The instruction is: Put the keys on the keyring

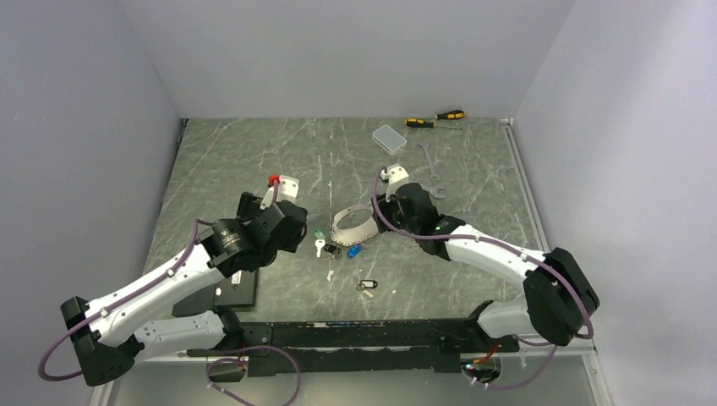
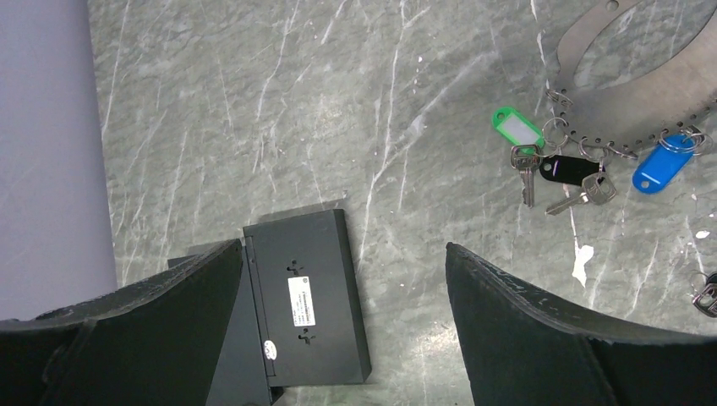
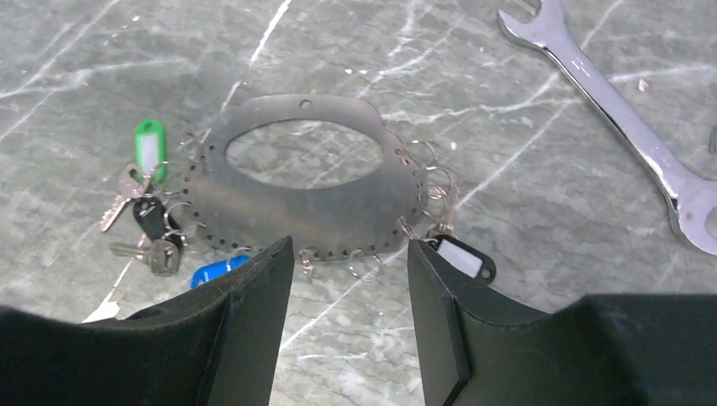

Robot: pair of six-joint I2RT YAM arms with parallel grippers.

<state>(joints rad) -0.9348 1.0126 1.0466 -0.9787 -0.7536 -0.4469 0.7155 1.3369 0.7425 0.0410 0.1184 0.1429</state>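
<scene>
The keyring (image 1: 353, 222) is a flat silver metal ring with a row of holes and small split rings along its edge, lying mid-table; it also shows in the right wrist view (image 3: 304, 190) and the left wrist view (image 2: 643, 101). Keys with a green tag (image 2: 517, 128), a black tag (image 2: 568, 169) and a blue tag (image 2: 657, 167) hang on its edge. Another black tag with a white label (image 3: 463, 258) hangs by my right finger. A loose key (image 1: 330, 272) and a black-tagged key (image 1: 366, 286) lie nearer. My left gripper (image 2: 344, 247) is open and empty, left of the keys. My right gripper (image 3: 348, 245) is half open and closing at the ring's edge.
A black flat box (image 2: 309, 309) lies under my left gripper. A silver wrench (image 3: 626, 127) lies right of the ring. A clear plastic box (image 1: 389, 138) and yellow-black screwdrivers (image 1: 435, 120) sit at the back. A white part with a red tip (image 1: 283, 184) is by the left arm.
</scene>
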